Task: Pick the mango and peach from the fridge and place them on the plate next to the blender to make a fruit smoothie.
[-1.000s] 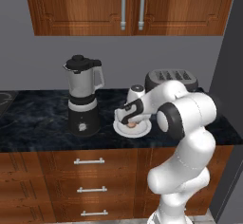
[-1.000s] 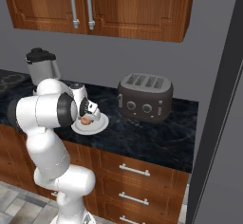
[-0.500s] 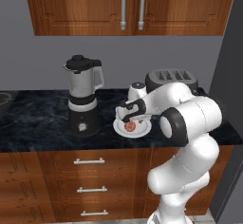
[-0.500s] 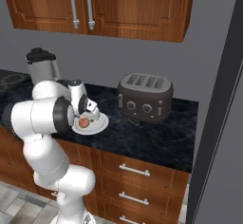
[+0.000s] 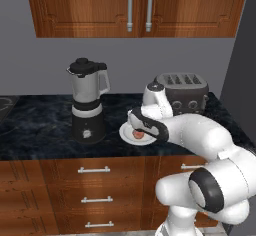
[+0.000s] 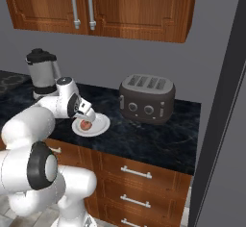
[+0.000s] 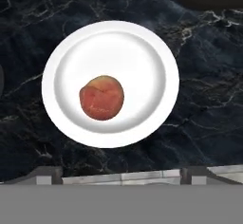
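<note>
The reddish-pink peach (image 7: 101, 97) lies alone on the small white plate (image 7: 142, 52), a little left of its middle. The plate (image 5: 125, 133) rests on the dark marble counter just right of the blender (image 5: 87, 100). My gripper (image 5: 138, 125) hovers a short way above the peach (image 5: 139, 135), pointing down, open and holding nothing. From the other side the gripper (image 6: 86, 116) hangs over the peach (image 6: 85, 125) and the plate (image 6: 102, 124), with the blender (image 6: 42, 74) behind the arm. The mango and the fridge's inside are out of view.
A squat dark grey toaster (image 5: 182, 92) stands behind and to the right of the plate, close to my forearm. Wooden wall cabinets (image 5: 140, 5) hang overhead. A tall grey panel (image 6: 221, 101) closes off the counter's right end. Drawers (image 5: 95, 170) run below the counter edge.
My gripper was down at the plate a second ago. It has let go of the peach, which now rests on the plate, and the hand has lifted slightly.
</note>
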